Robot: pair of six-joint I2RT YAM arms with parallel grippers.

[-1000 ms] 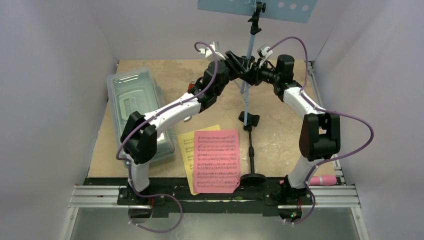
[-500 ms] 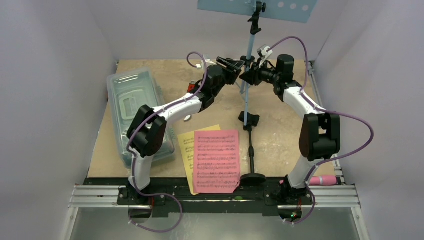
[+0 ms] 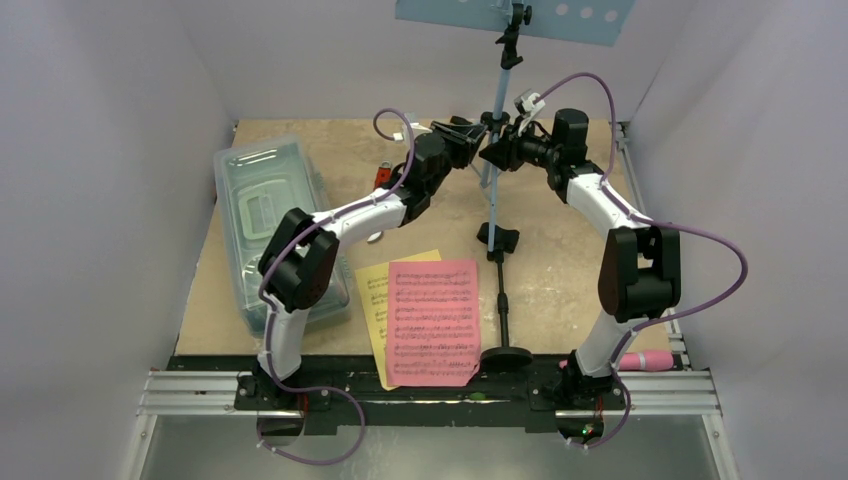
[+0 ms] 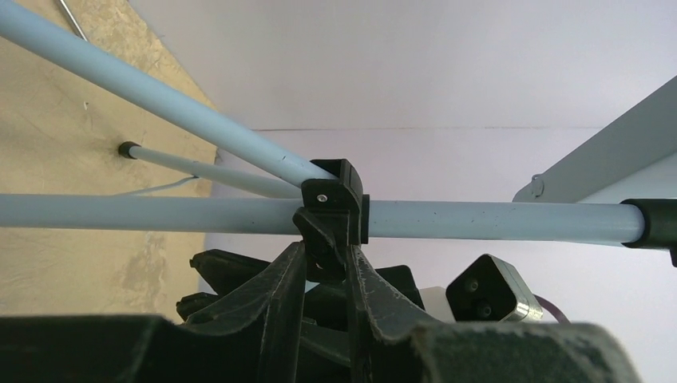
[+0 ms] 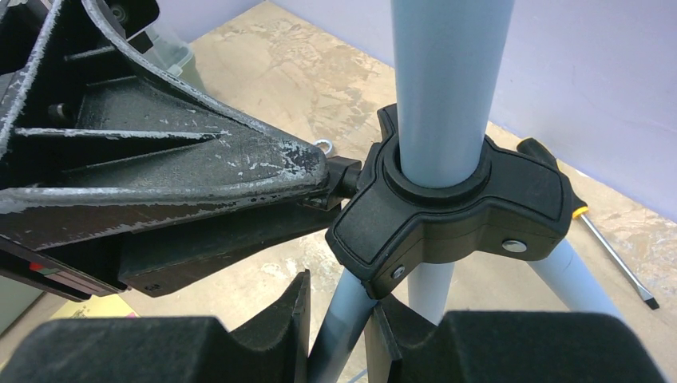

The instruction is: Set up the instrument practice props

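A light blue perforated music stand [image 3: 450,12] on a tripod stands upright near the middle of the tabletop's [image 3: 330,160] far edge. Both arms meet at its black plastic collar [image 5: 447,215], where the three legs join the centre pole.

The left gripper [image 4: 327,255] has its claw pressed together on the small black knob [image 5: 345,177] at the collar's side. The right gripper [image 5: 339,335] pinches one slanting blue leg [image 5: 355,299] just below the collar.

The stand looks light and stiff, made of thin painted tubes that are probably slippery. With its flat desk high above, it would likely tip easily. The hinged legs may fold if pushed, so the ribbed collar, or the pole just above it, seems the safest hold.

Pink and yellow sheet-music pages [image 3: 433,320] lie near the tabletop's near edge.
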